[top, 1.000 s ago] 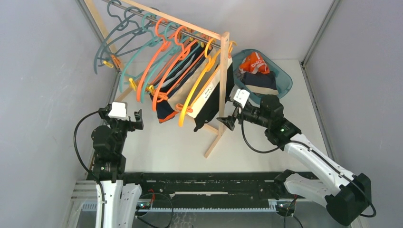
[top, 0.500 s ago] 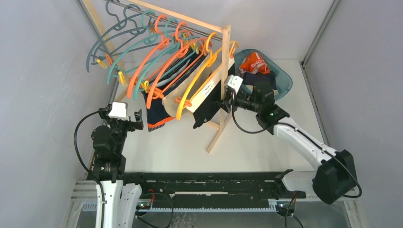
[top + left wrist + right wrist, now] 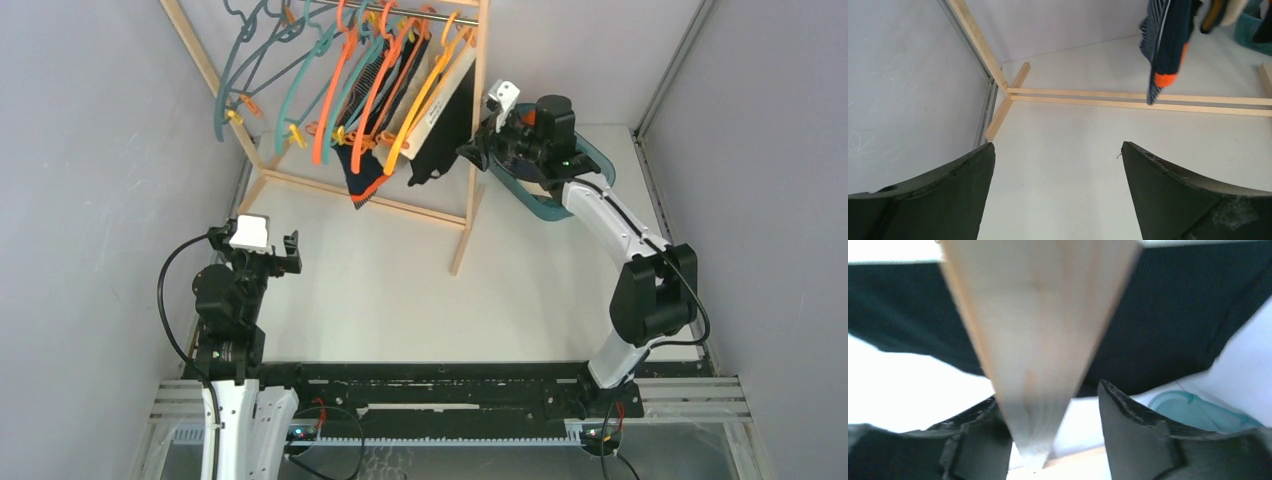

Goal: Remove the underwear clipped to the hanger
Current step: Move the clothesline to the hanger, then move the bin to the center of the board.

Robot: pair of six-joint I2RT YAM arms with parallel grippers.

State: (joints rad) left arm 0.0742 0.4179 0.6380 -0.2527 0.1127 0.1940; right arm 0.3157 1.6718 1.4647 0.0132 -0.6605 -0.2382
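**Clothes rack and both arms, seen from above and from the wrists.** The wooden clothes rack (image 3: 300, 180) stands at the far side of the white worktop (image 3: 400, 290). Its upright post (image 3: 465, 220) is the landmark used here.

- **Underwear:** some underwear (image 3: 400, 120) hangs just left of the post, clipped to orange, yellow and teal hangers (image 3: 330, 100).
  - The black brief (image 3: 440, 135) is nearest the post.
  - The beige brief (image 3: 440, 95) is next to the black one, on the side away from the post.
  - The striped navy brief (image 3: 383, 95) is further from the post.
  - The navy brief with orange trim (image 3: 362, 172) hangs lowest of the four.
- **Basket:** a teal basket (image 3: 540, 205) lies on the other side of the post, partly hidden by the right arm.
- **Right gripper:** the right gripper (image 3: 476, 150) is at the post, level with the black brief.
  - In the wrist view its jaws stand partly apart with the blurred post between them.
  - One finger (image 3: 983, 435) lies against the wood, and a narrow gap shows at the other.
  - The gripper does not clamp the post.
- **Left gripper:** the left gripper (image 3: 1058, 147) is well left of the post and nearer the arm bases. Its jaws are spread wide over bare worktop and hold nothing.
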